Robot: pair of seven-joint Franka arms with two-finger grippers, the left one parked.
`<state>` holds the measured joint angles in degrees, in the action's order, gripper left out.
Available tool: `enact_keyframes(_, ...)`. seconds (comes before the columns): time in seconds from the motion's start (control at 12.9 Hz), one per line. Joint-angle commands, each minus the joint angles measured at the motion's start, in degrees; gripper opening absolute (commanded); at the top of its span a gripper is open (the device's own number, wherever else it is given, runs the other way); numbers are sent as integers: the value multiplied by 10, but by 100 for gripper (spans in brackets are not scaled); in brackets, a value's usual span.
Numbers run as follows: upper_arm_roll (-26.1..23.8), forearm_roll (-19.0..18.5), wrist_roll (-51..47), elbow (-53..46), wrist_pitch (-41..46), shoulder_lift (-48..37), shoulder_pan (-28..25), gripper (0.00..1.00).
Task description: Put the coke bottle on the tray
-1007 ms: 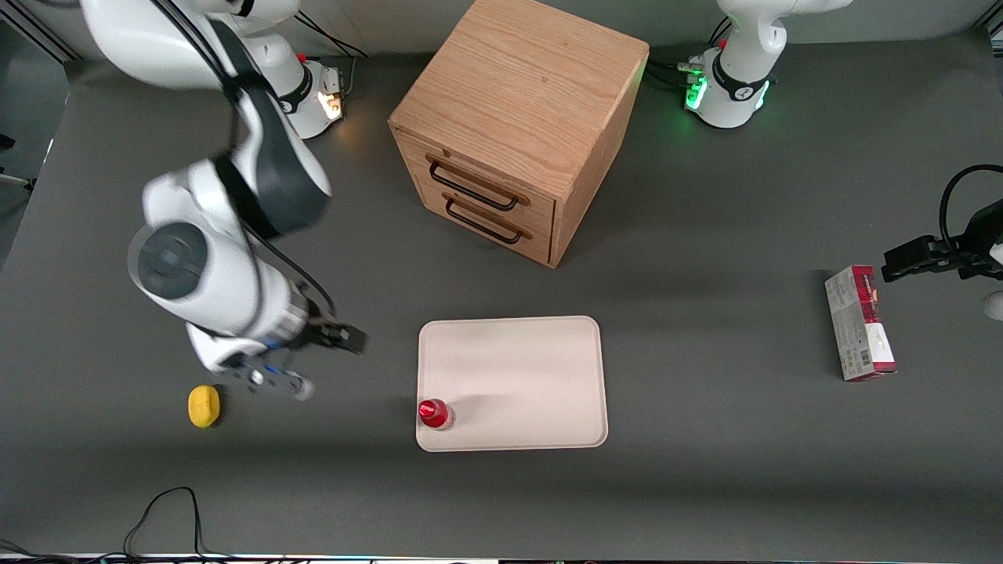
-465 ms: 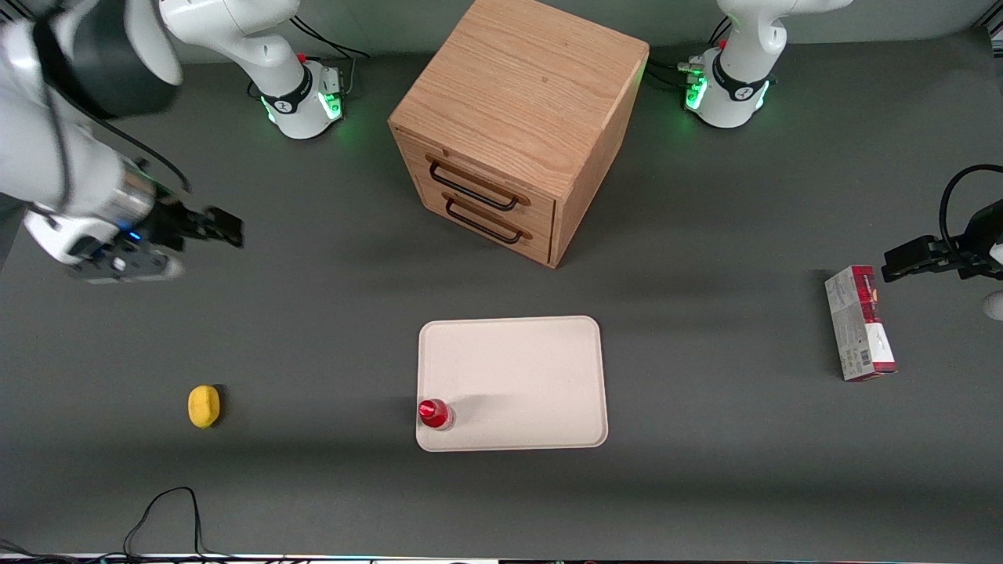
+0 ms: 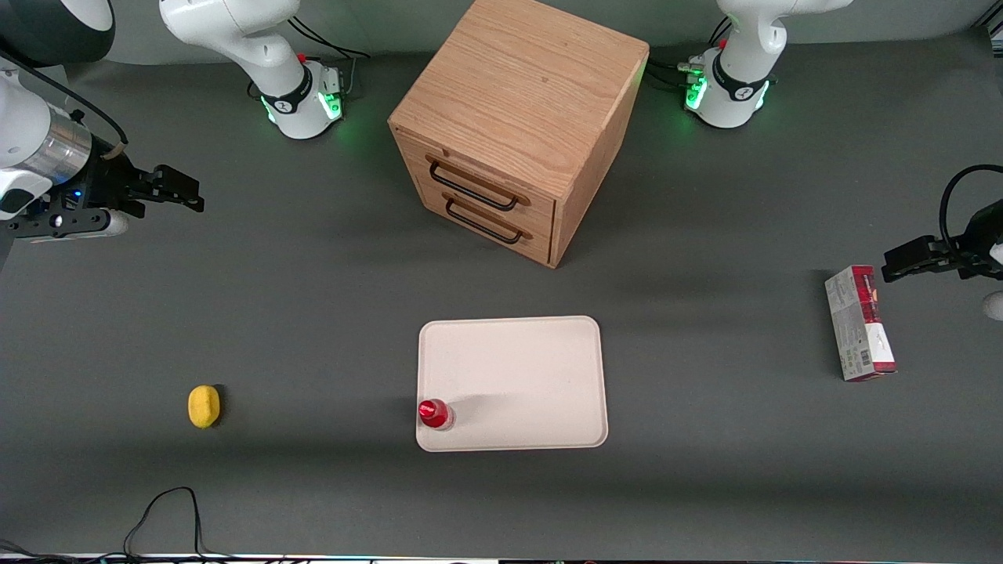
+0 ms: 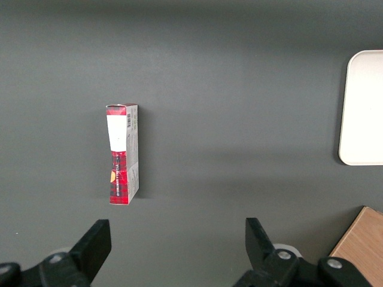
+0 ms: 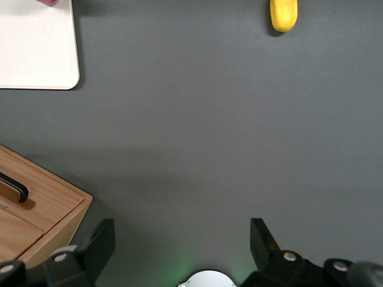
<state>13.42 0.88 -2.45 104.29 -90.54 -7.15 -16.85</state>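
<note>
Judging from the layout, placement is complete: the tray (image 3: 513,383) lies on the surface (image 3: 313,313), nearer the front camera than the cabinet (image 3: 513,125), and the bottle (image 3: 433,413) stands upright on the tray, in a corner close to the rim. My end effector (image 3: 161,188) hangs well apart from both, toward the working arm's end, fingers spread wide and holding nothing. No further move appears required.

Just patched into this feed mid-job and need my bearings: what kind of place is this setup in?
Probably a robotics lab test bench, not a home or shop. A dark grey mat covers the table, arm bases are bolted to it, and staged props lie about: wooden cabinet, tray holding the coke bottle. The gripper hangs open, away from them.
</note>
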Motion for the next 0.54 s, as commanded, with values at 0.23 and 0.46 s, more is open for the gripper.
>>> enact_keyframes(0.23, -104, 25, 6, -70, 41, 34, 111, 100)
enact_keyframes(0.46, -93, 32, 8, -72, 41, 35, 100, 100)
